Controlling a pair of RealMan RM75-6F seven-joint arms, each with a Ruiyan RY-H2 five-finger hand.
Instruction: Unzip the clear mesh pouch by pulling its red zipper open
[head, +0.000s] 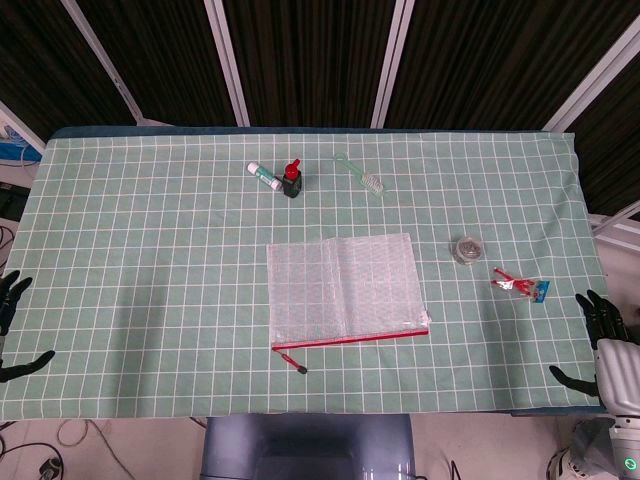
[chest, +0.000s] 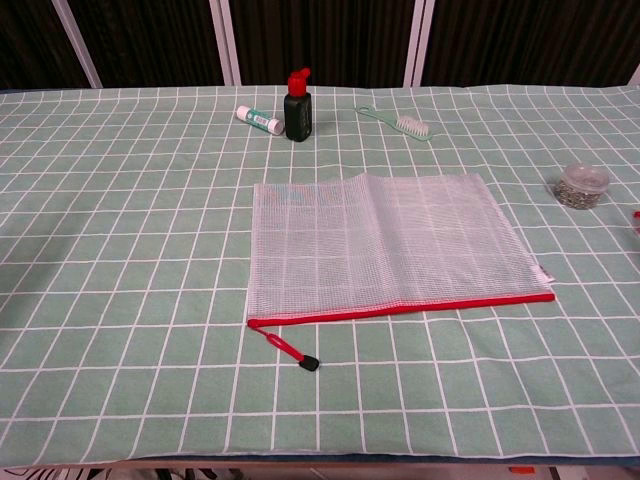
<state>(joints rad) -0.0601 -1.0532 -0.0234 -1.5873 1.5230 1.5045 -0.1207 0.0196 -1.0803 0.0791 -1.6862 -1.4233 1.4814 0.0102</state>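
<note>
Pouch (head: 345, 291) lies flat mid-frame on surface (head: 140, 250), red zipper (head: 350, 339) along near edge, pull tab (head: 291, 359) lower left. Left hand (head: 12, 300), right hand (head: 608, 320) at frame edges, fingers spread, holding nothing. Risk: unpinned pouch slides with pull; thin tab slips.

Both views are evenly and brightly lit from overhead, and the green checked worktop (head: 150, 250) is shown sharply with only soft, faint shadows, while the background beyond it is left almost black. Slight glare is seen on the clear mesh pouch (chest: 385, 245). In the head view, straight edges are bowed slightly towards the corners.
</note>
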